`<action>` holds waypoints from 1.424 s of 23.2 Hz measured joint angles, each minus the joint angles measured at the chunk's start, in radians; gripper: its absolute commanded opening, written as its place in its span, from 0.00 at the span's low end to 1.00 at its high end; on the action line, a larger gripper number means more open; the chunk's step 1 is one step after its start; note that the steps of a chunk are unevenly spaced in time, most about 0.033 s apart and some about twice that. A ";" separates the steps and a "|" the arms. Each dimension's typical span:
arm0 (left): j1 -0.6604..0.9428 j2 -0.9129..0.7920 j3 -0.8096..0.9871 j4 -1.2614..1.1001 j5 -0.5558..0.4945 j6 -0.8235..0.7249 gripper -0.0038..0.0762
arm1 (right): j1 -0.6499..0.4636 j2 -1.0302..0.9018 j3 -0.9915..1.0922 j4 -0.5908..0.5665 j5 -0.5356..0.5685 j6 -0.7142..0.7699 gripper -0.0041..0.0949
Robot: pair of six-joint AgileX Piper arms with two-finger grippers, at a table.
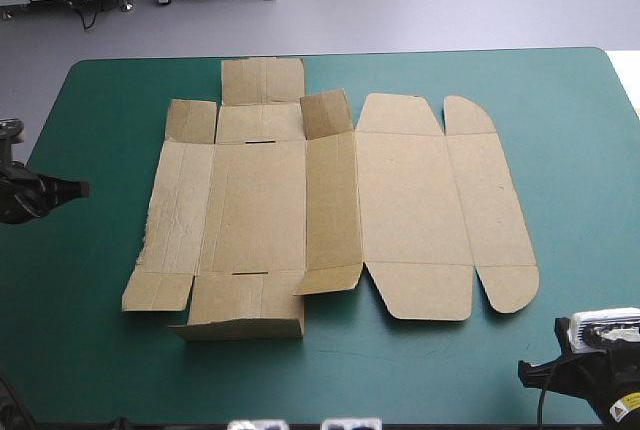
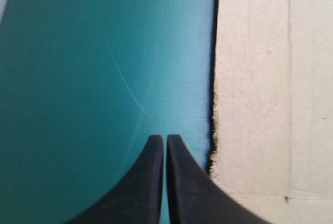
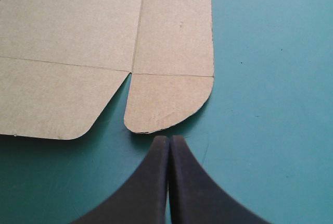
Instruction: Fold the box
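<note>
Brown box (image 1: 330,210) flat on teal-green table (image 1: 570,130)

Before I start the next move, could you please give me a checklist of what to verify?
1. Flat brown cardboard box sheet fully on the teal-green table cover: ok.
2. Nothing lying on the sheet: ok.
3. Left fingers clear of its ragged left edge: ok.
4. Right fingers just short of the rounded corner flap: ok.
5. Fingers open for a grasp: not ok, both pairs shut.
6. Walls raised: not ok, mostly flat.
</note>
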 measured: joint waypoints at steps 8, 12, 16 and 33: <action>0.229 0.254 0.016 -0.430 0.151 0.272 0.06 | 0.000 0.000 0.000 -0.025 -0.005 -0.002 0.02; 0.229 0.360 0.017 -0.417 0.150 0.317 0.08 | 0.000 0.000 0.000 -0.025 -0.005 -0.002 0.02; 0.169 0.434 0.017 -0.306 0.148 0.273 0.47 | 0.000 0.000 0.000 -0.025 -0.005 -0.002 0.02; -0.070 0.570 0.016 -0.342 0.140 0.163 0.58 | 0.000 0.000 0.000 -0.033 -0.005 -0.002 0.02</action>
